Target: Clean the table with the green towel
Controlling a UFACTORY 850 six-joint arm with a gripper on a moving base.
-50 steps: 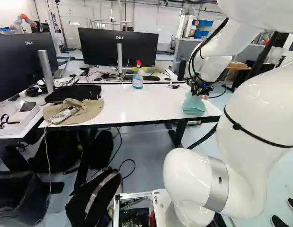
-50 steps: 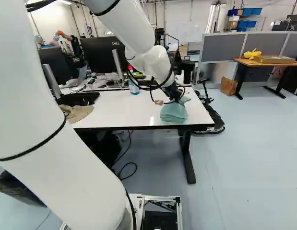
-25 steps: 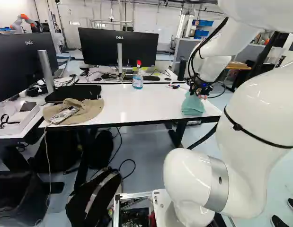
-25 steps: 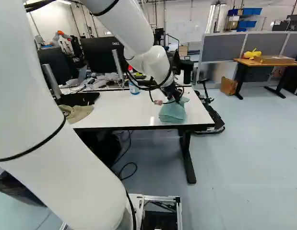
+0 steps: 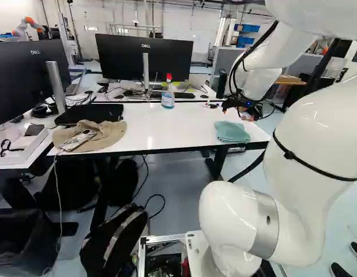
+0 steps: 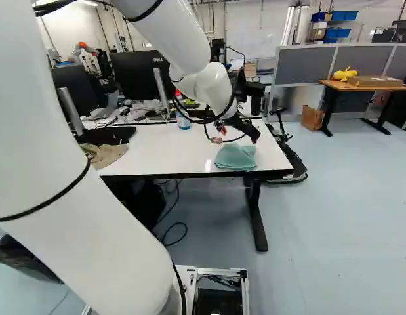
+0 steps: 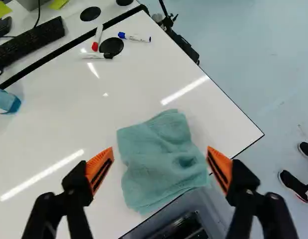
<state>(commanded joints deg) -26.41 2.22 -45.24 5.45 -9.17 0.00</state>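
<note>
One green towel (image 5: 232, 132), rumpled, lies on the white table (image 5: 166, 124) near its corner, right of centre in the left base view; above it we log one gripper (image 5: 237, 111), fingers spread, grasping nothing. At upper middle of that view we list one spray bottle (image 5: 168, 98), upright, and at the left, one tan hat (image 5: 110, 128), at the table's edge.

You've got a plain teal-green, crumpled cloth towel (image 7: 156, 162), glossy white rectangular tabletop (image 7: 54, 124) edged black, orange wedge-shaped pads (image 7: 95, 164) striped black.
</note>
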